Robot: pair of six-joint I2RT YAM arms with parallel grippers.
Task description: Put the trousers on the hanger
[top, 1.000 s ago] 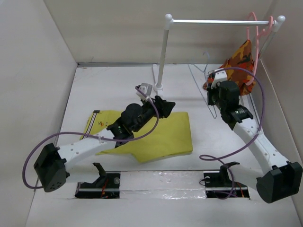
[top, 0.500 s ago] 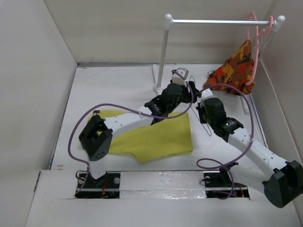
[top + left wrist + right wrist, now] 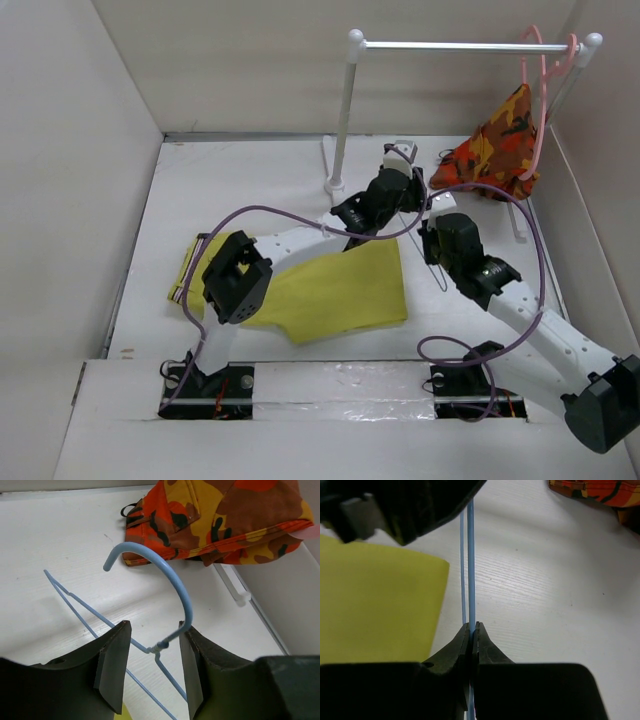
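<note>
A robot-lab test booth — plain white walls (image 3: pixel 70 180) enclosing a tabletop garment rail (image 3: pixel 450 45).

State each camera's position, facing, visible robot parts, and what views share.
Top external: above, behind the robot, looking down on left arm, right arm, trousers, clothes rail.
Left wrist: faces the hanger hook and camouflage garment past the open left end effector.
Right wrist: looks along the hanger wire; right end effector shut on it.
Shared: both wrist views show the hanger.

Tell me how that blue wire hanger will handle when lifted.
The hanger is thin wire, so probably light yet springy, likely flexing rather than staying rigid. The right claw pinches just one strand, so it may swivel or slip there. The open left claw straddling its neck could steady it.
</note>
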